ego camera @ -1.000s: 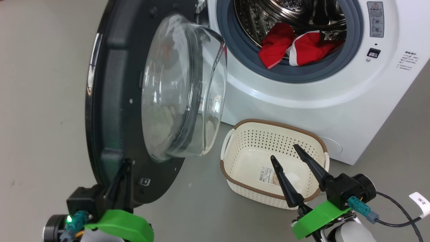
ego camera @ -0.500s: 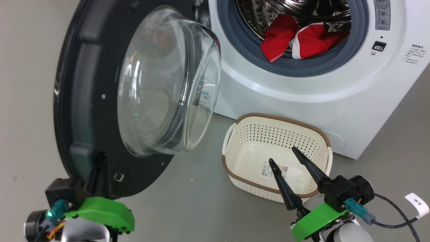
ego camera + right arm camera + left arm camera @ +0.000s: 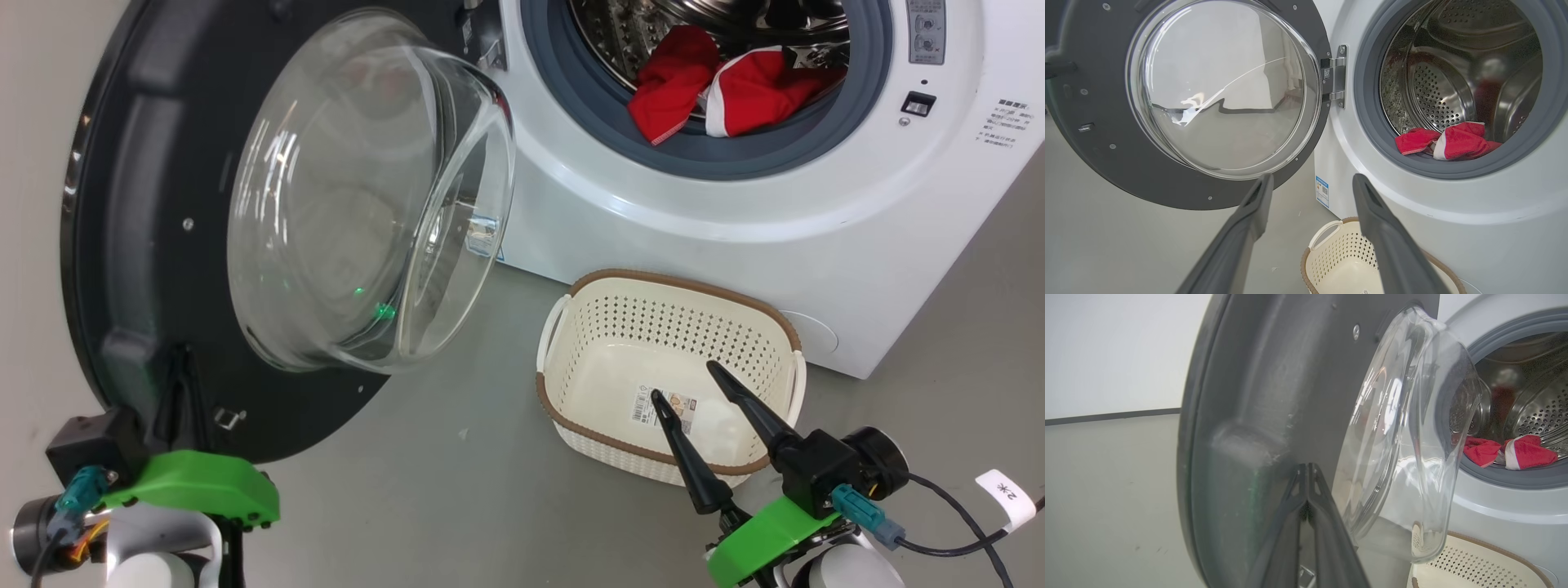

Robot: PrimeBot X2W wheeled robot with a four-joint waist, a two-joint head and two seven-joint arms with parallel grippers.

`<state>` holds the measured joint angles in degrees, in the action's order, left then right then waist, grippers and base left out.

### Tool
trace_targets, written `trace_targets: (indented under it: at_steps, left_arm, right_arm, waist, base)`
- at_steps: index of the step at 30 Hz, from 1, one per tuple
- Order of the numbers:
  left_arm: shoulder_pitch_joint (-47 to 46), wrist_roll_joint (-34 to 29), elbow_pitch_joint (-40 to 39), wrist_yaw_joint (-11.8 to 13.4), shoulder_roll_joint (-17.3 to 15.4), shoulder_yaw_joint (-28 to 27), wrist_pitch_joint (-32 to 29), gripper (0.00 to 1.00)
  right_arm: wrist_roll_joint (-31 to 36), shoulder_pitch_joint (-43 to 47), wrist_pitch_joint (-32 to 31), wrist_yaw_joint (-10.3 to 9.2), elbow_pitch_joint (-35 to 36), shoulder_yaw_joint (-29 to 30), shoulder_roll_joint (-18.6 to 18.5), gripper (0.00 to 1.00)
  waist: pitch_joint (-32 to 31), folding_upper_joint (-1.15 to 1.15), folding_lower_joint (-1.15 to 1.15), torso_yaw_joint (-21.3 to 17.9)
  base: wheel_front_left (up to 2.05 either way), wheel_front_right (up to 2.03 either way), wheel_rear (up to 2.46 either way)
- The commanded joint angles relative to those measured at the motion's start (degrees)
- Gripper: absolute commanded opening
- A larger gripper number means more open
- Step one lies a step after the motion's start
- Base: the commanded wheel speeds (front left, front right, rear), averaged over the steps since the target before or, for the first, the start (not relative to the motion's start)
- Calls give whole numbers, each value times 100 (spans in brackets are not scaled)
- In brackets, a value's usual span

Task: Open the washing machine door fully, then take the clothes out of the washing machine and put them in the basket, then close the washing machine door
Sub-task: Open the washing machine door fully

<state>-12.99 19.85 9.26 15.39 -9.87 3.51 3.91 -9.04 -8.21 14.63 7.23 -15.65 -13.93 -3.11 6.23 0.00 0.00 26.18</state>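
Observation:
The washing machine door (image 3: 147, 245), black with a bulging glass bowl (image 3: 359, 204), stands swung out to the left of the white washing machine (image 3: 735, 204). My left gripper (image 3: 181, 359) is shut, its tips against the door's inner face (image 3: 1257, 396) near the lower rim, holding nothing. Red clothes (image 3: 718, 94) with white trim lie at the front of the steel drum (image 3: 1437, 90). The cream basket (image 3: 571, 384) with a brown rim sits on the floor below the machine's opening. My right gripper (image 3: 682, 381) hovers open above the basket's near side, empty.
Grey floor (image 3: 457, 506) spreads between the door and the basket. A black cable with a white tag (image 3: 1006, 496) trails from my right wrist. The door hinge (image 3: 1337, 73) sits at the left edge of the opening. A pale wall (image 3: 1118, 351) stands beyond the door.
The door has swung further open to the left, with my shut left gripper moving left along with it. The right gripper holds about the same place over the basket.

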Motion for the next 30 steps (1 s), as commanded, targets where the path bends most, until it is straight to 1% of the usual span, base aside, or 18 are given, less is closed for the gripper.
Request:
trace_targets:
  at_steps: [1, 7, 23, 30]
  left_arm:
    - [-300, 55, -5, -23, -243, -321, 98, 0]
    - [-497, 146, 404, -83, -296, -417, 306, 0]
    - [-1207, 453, 1576, -385, -415, -601, 766, 0]
    - [-1620, 538, 2144, -533, -537, -696, 934, 0]
  right_arm:
    - [86, -65, 37, 25, 115, -137, 24, 100]
    - [120, -75, 37, 25, 111, -176, 24, 100]
    - [222, -127, 37, 25, 72, -189, 24, 100]
    - [295, -171, 37, 25, 70, -175, 24, 100]
  waist:
    - [10, 0, 0, 0]
    - [50, 0, 0, -24]
    - [188, 0, 0, -100]
    - [276, 0, 0, -103]
  base:
    - [0, 0, 0]
    - [0, 0, 0]
    - [0, 0, 0]
    - [0, 0, 0]
